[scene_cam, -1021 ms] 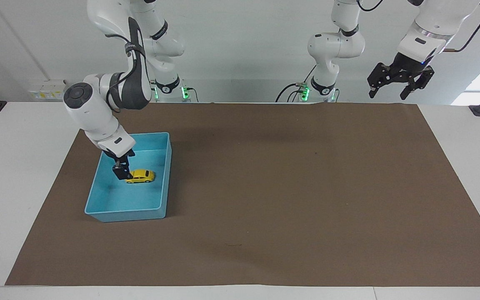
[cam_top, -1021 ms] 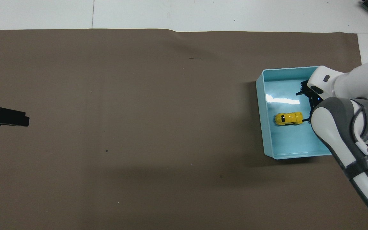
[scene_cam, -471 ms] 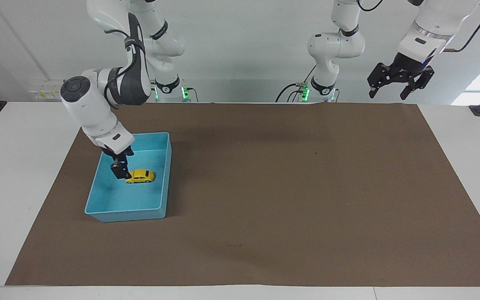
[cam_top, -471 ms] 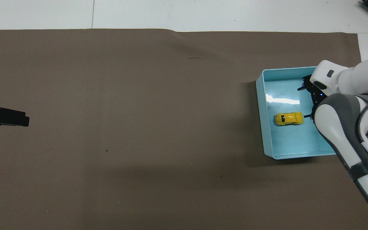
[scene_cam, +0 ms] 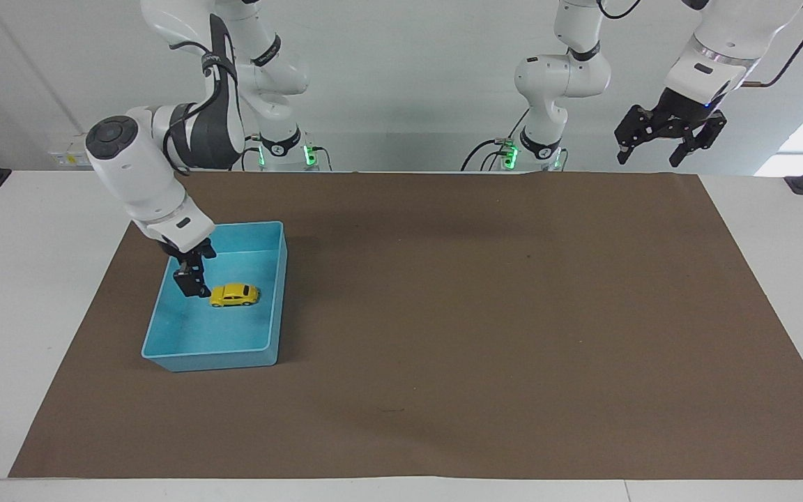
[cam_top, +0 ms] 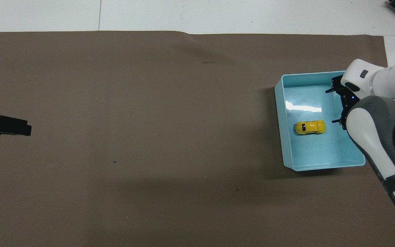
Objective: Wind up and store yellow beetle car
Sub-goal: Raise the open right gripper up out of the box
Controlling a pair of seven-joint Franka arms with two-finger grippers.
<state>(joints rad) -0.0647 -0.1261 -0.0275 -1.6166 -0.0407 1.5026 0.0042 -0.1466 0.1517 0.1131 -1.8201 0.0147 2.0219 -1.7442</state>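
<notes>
The yellow beetle car (scene_cam: 234, 295) is left on the floor of the blue bin (scene_cam: 272, 307). The right gripper (scene_cam: 191, 282), jaws spread and empty, has been drawn clear, so storing looks done. The left gripper (scene_cam: 670, 136) waits, jaws spread.

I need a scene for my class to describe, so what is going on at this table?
A small bright yellow toy beetle car lies on the floor of an open light blue plastic bin at the right arm's end of the brown-covered table. The right gripper hangs above the bin, clear of the car, jaws open, holding nothing. The left gripper waits raised over its own end of the table, also open and empty.
</notes>
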